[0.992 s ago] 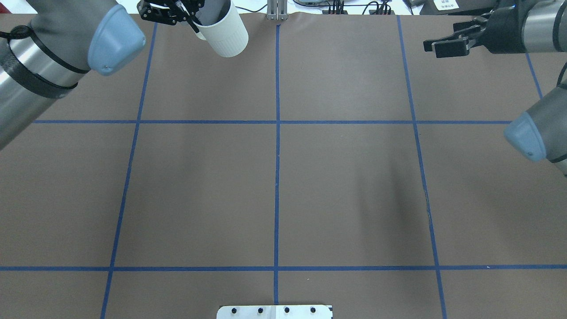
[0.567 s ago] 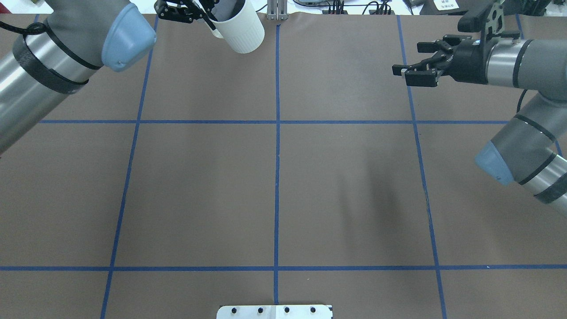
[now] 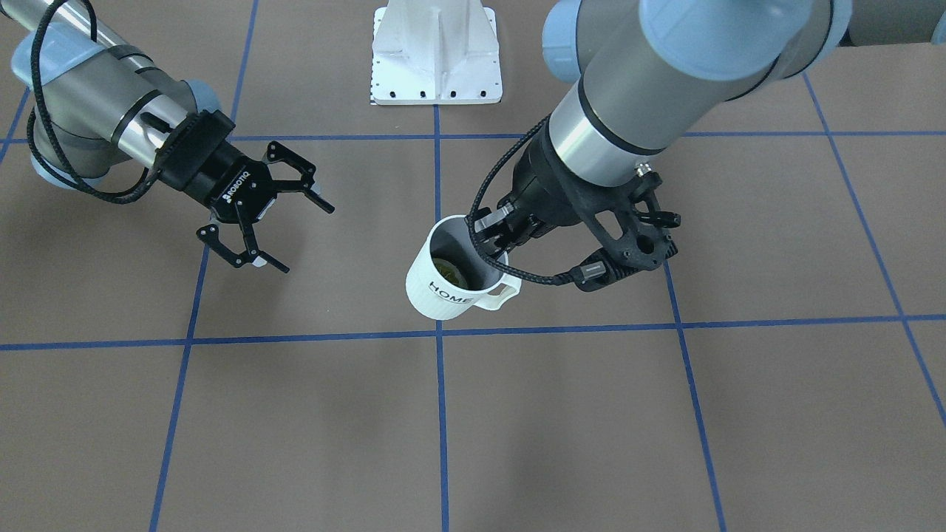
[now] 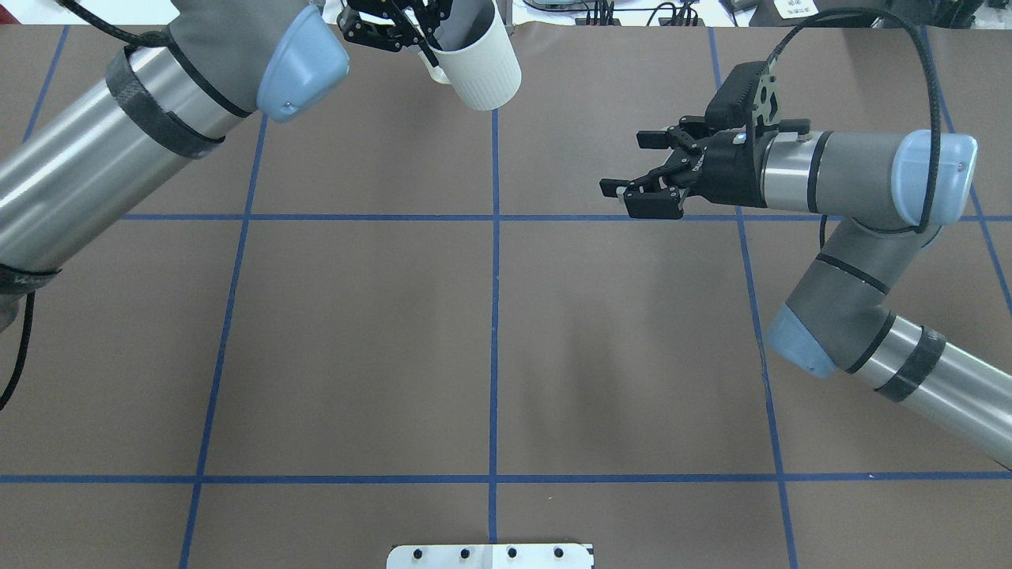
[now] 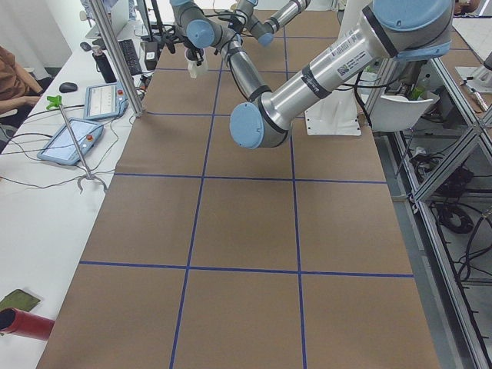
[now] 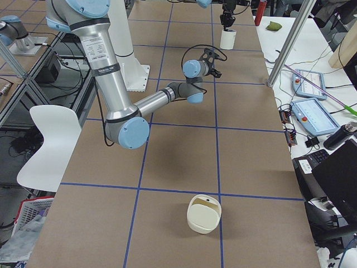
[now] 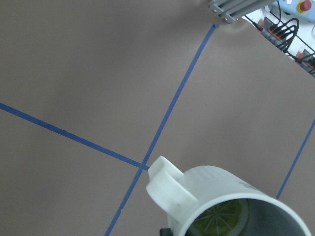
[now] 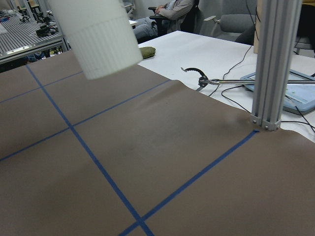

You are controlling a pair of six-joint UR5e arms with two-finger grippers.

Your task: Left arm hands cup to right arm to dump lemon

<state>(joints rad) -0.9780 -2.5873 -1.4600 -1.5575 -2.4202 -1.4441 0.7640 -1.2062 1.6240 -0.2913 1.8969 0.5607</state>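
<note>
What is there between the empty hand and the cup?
Nothing. In the front-facing view only a bare stretch of brown table shows between the open right hand and the cup.

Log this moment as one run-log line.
phase: pre-handover | left tool: shut on cup | lemon: in cup | right tool: open, apart from cup

Ribbed glazed cup [image 3: 427,290], matt brown table [image 3: 295,414]

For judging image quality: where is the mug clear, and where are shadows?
Exterior front-facing: mug sharp, HOME lettering readable. Left wrist-mounted: mug cropped at the bottom edge. Right wrist-mounted: mug cropped at the top. Overhead exterior: soft shadow on the table.
</note>
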